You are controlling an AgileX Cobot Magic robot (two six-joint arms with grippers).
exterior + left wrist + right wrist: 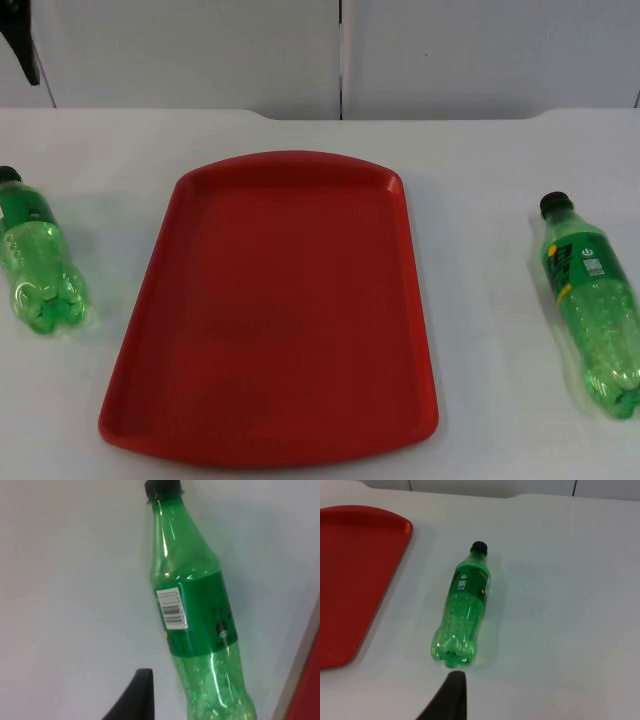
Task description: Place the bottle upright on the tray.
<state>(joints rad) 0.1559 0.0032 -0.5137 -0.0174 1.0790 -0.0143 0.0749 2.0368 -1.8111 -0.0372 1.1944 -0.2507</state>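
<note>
fingers first: we see one black fingertip [134, 696] of the left gripper above the left bottle [192, 610], and one black fingertip [449, 697] of the right gripper just behind the base of the right bottle [462, 614] — whether either pair stands wide or narrow we cannot tell. neither touches a bottle.

we see a red tray [270, 310] at the middle of the white surface [480, 180], bare inside, with a raised rim and rounded corners, smooth and slightly glossy. nothing lies between it and either bottle.

both bottles lie on their sides on the surface, well apart, one on each side of the tray. each is clear green plastic with a black cap, a green label band and a lobed base. the left bottle [35, 265] lies near the tray's left rim, cap toward the grey partition wall [200, 50]; its label shows a white barcode patch. the right bottle [592, 305] lies beyond the tray's right rim, cap also toward the wall, with white marks on its label.
</note>
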